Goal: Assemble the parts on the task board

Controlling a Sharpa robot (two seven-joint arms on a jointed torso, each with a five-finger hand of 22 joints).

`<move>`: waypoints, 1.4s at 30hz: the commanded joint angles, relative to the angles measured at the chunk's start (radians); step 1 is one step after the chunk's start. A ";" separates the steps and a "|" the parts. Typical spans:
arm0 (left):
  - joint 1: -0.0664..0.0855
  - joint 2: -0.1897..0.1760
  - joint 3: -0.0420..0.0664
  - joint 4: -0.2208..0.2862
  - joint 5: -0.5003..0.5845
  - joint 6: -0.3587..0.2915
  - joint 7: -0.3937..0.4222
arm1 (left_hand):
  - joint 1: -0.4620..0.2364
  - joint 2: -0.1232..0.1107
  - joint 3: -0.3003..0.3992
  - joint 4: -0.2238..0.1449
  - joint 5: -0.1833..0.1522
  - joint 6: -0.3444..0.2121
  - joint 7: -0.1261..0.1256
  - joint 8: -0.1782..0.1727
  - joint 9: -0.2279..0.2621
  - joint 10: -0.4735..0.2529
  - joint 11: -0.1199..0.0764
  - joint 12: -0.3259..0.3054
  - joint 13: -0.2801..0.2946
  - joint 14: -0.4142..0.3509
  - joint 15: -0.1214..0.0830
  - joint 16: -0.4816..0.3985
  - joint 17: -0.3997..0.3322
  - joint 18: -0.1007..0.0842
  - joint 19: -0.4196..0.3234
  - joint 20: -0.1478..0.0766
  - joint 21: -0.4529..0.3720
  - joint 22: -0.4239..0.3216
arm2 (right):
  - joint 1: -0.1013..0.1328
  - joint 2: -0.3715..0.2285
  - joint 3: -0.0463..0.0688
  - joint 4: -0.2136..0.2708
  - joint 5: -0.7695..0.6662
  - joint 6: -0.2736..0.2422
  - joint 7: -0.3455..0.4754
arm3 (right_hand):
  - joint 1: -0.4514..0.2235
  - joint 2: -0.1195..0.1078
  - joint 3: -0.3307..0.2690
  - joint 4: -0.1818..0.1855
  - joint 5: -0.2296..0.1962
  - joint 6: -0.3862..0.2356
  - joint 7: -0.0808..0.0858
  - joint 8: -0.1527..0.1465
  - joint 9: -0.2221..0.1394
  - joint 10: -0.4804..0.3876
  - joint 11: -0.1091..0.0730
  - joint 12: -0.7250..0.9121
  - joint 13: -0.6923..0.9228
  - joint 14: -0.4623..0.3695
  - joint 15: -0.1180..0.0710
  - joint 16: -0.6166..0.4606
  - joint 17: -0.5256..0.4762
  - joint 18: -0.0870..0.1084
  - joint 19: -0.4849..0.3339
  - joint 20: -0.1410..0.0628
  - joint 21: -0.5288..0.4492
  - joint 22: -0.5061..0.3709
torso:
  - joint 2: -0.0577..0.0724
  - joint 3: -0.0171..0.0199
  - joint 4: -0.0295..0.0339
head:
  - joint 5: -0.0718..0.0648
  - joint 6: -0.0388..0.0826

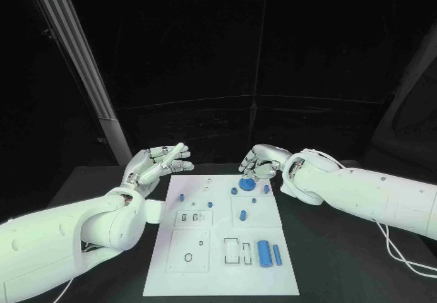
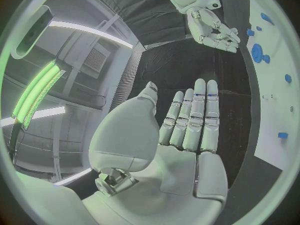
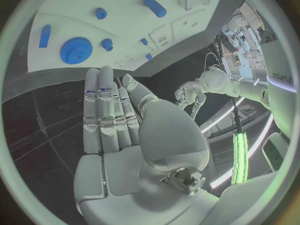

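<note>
Left robot hand (image 1: pixel 162 161): left of centre in the head view, just off the upper-left corner of the task board (image 1: pixel 202 278). Fingers extended and apart, nothing in them; the left wrist view confirms a flat, empty palm (image 2: pixel 187 135). It hovers over the black desk (image 1: pixel 337 265), not touching the board.

Task board: white plate, centre to lower centre of the frame, running from between the two hands down toward the bottom edge.

Parts on it, left to right in the head view:
- small blue peg (image 1: pixel 181 197) near the board's left edge, upper half
- smaller blue bits just right of it, too small to tell apart
- blue gear (image 1: pixel 245 184) at the upper middle, close to the right hand's fingertips; whether they touch is unclear
- short blue cylinder (image 1: pixel 243 216) at mid-board
- large blue cylinder (image 1: pixel 263 252) at lower right, with a thin blue pin (image 1: pixel 276 254) just beside it on its right

Right robot hand (image 1: pixel 262 161): right of centre, at the board's top edge, just above the gear. In the head view its fingers curl down; in the right wrist view they are straight and side by side (image 3: pixel 109 115) with nothing held, the gear (image 3: pixel 76 50) beyond the fingertips. Empty, not clenched.
</note>
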 commanded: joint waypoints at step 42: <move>-0.003 -0.002 -0.006 0.026 -0.002 0.068 -0.039 | 0.014 0.011 -0.009 -0.003 0.002 0.007 0.002 -0.013 -0.006 0.009 0.003 -0.017 -0.003 0.005 0.004 -0.016 0.003 0.012 0.011 0.002 -0.005 -0.005 | 0.012 0.087 0.002 -0.039 -0.327 0.177 -0.120 | -0.031 -0.011 0.109 0.022 -0.032 -0.022 -0.001 -0.004 0.002 -0.063 0.006 -0.002 0.001 0.027 0.006 0.939 0.850 0.021 -0.012 0.015 0.278 0.158 | 0.072 -0.0040 0.0286 | -0.017 -0.008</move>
